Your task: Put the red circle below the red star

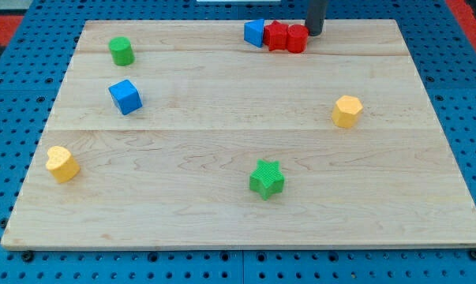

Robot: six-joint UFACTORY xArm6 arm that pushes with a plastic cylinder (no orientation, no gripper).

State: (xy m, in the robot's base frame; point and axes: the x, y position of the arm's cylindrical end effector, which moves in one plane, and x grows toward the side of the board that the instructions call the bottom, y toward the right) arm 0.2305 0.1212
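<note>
The red circle (297, 39) sits near the board's top edge, touching the red star (277, 35) on its left. A blue block (255, 32) touches the star's left side, so the three form a row. My tip (314, 32) is a dark rod coming down from the view's top. It stands just right of the red circle, touching or nearly touching it.
A green cylinder (121, 51) and a blue cube (125, 97) are at the view's left. A yellow heart-like block (62, 164) is at the lower left. A green star (267, 178) is at the bottom centre. A yellow hexagon (347, 111) is at the right on the wooden board (222, 221).
</note>
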